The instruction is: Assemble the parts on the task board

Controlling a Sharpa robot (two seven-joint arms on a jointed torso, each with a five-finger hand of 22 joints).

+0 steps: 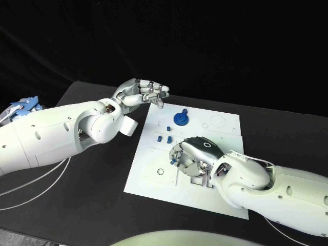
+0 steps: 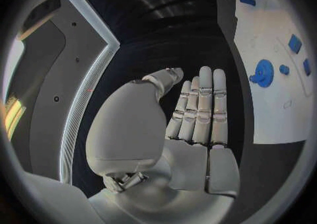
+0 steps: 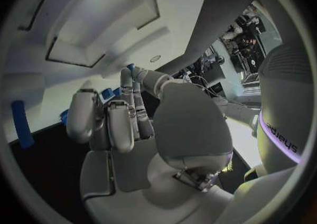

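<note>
The task board point(image 1: 208, 197) is a flat, matte white rectangular plate lying in the middle of the black worktop point(image 1: 83, 215), its long side running away from the robot. Faint engraved outlines mark its surface: a circle near the far right corner and a small ring near the near left edge. A round blue part point(image 1: 180, 119), disc-shaped with a short stub at its rim, sits on the far half of the board. Just nearer are several small blue blocks point(image 1: 162, 137), squarish and standing close together in a loose cluster.

The right hand point(image 1: 196, 155), silver and glossy with a dark rounded back, is held palm-down over the middle of the board, fingers curled toward the surface. Bits of blue show at its fingertips in the head view and between its fingers in the right wrist view, but whether it pinches a part or merely touches one I cannot tell; the palm hides what lies beneath it.

The left hand point(image 1: 140, 94) hovers above the worktop just beyond the board's far left corner, holding nothing. In the left wrist view its fingers point(image 2: 201, 108) are straight and pressed side by side, thumb set apart. A bundle of blue and white things lies behind the left arm, its shape hard to make out.
</note>
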